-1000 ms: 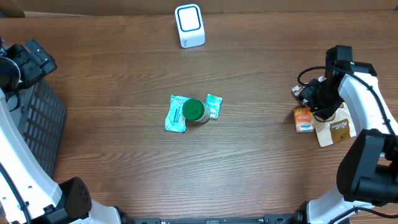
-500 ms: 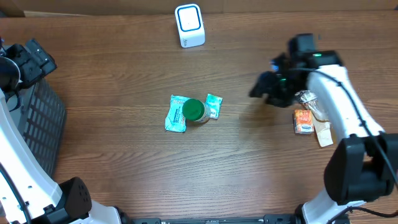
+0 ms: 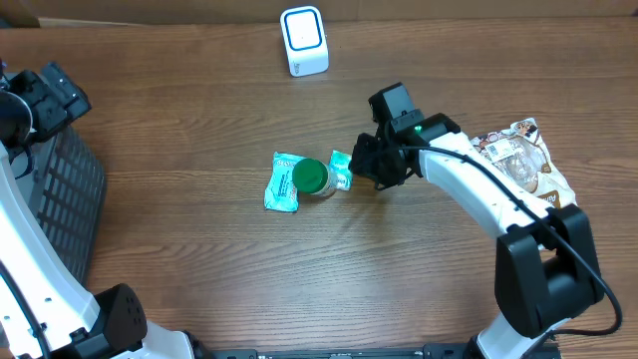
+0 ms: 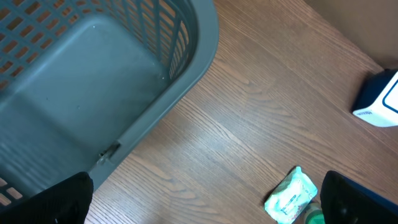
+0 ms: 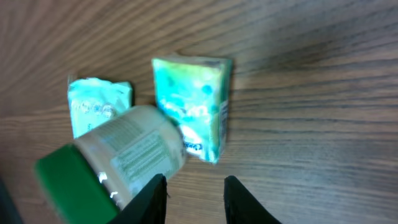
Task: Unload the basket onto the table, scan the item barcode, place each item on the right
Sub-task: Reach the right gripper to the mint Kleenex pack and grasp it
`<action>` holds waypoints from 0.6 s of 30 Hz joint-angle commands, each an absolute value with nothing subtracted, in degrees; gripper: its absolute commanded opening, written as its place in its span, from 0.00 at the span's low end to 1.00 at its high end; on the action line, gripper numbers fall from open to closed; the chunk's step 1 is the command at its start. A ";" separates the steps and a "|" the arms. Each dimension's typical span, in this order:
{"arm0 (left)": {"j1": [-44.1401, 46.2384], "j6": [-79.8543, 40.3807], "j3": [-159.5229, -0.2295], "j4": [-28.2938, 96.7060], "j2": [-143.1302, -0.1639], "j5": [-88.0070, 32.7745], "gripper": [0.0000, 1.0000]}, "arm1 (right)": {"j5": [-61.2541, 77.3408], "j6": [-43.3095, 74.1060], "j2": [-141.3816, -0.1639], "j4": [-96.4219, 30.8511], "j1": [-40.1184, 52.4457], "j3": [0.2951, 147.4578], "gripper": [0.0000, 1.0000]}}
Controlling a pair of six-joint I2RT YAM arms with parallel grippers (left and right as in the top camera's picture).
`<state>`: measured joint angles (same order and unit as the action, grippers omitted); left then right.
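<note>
Three items lie together mid-table: a teal packet [image 3: 282,182], a green-capped bottle [image 3: 314,178] standing upright, and a smaller teal packet [image 3: 342,169]. My right gripper [image 3: 371,166] hovers just right of the small packet. In the right wrist view its fingers [image 5: 155,200] stand a narrow gap apart over bare wood, holding nothing, with the bottle [image 5: 134,152] and small packet [image 5: 193,106] just ahead. The white and blue scanner [image 3: 304,41] stands at the far edge. My left gripper [image 4: 205,208] is wide open and empty at the far left, above the table beside the basket.
A grey slatted basket [image 3: 68,194] sits at the left edge, filling the upper left of the left wrist view [image 4: 93,87]. Crinkled snack bags [image 3: 523,155] lie at the right, behind my right arm. The scanner [image 4: 380,102] shows at the right of the left wrist view.
My right arm has swung from the snack bags at the right across to the centre items, and its jaws have narrowed. The left arm has not moved.
</note>
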<state>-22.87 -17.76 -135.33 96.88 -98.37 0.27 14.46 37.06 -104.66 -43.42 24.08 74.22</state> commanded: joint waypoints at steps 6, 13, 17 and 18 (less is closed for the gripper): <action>-22.85 -16.73 -136.00 96.79 -97.49 0.60 1.00 | 18.81 39.05 -108.53 -32.56 24.21 66.89 0.29; -22.85 -16.73 -136.00 96.79 -97.49 0.60 1.00 | 19.64 39.03 -114.41 -28.75 24.23 66.59 0.22; -22.85 -16.73 -136.00 96.79 -97.49 0.60 1.00 | 19.25 38.50 -114.69 -28.67 24.21 66.65 0.04; -22.85 -16.73 -136.00 96.79 -97.49 0.60 1.00 | 19.09 37.41 -114.43 -28.95 24.10 66.89 0.04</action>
